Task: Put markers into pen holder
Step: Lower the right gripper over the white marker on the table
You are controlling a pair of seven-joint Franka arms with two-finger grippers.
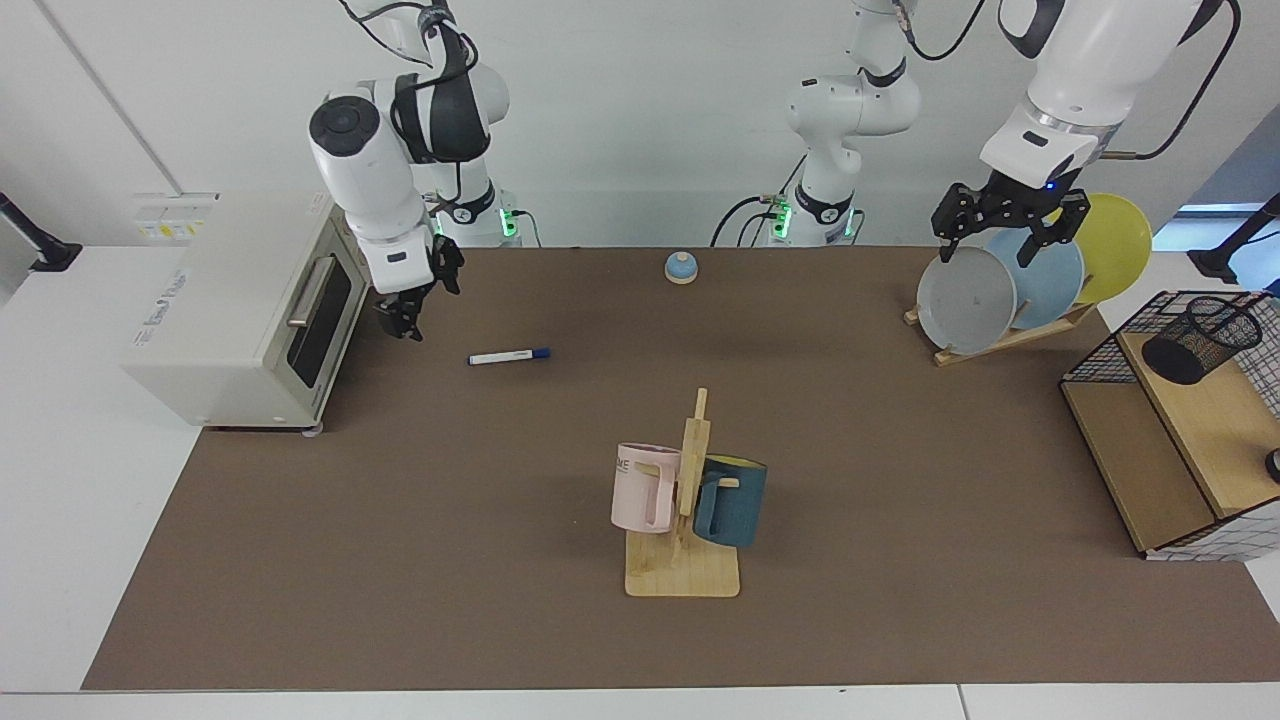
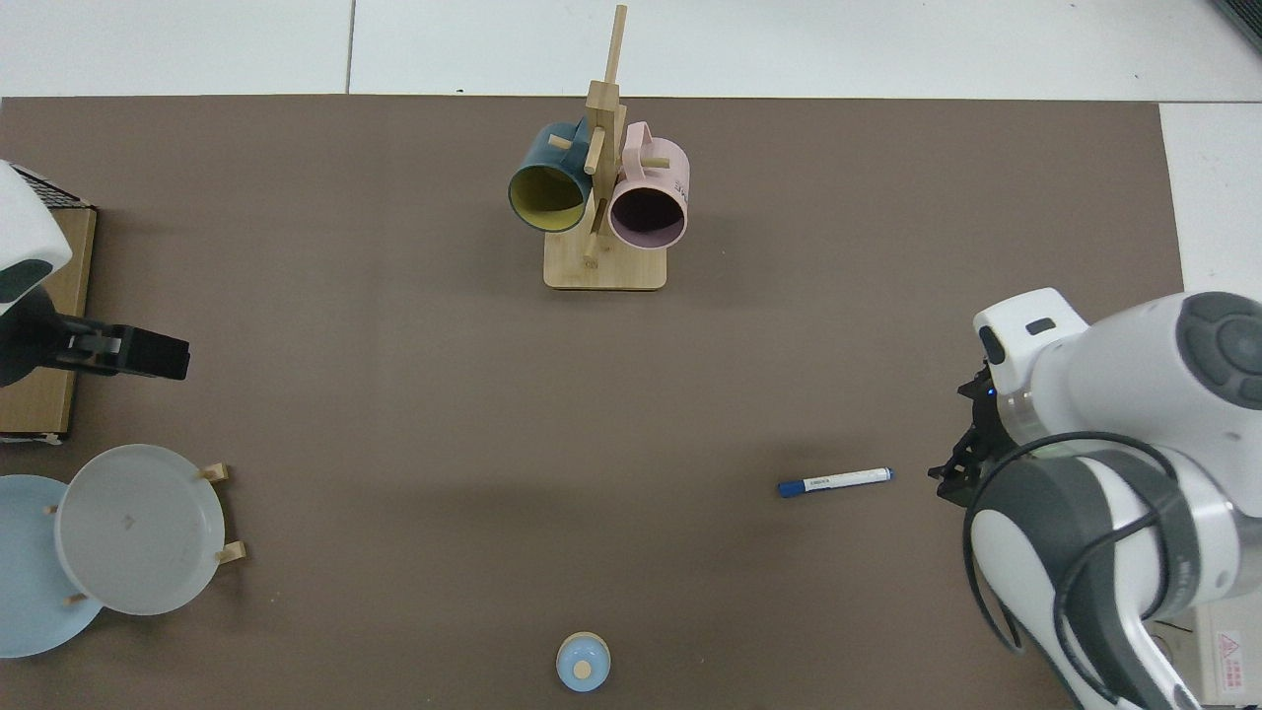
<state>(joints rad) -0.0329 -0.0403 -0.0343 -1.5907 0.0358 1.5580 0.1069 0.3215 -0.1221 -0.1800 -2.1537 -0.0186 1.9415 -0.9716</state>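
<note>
Right gripper (image 1: 405, 318) near marker (image 1: 509, 355), jaw open; we centre over barrel. Left gripper (image 1: 1008, 222) waits open, empty.
</note>
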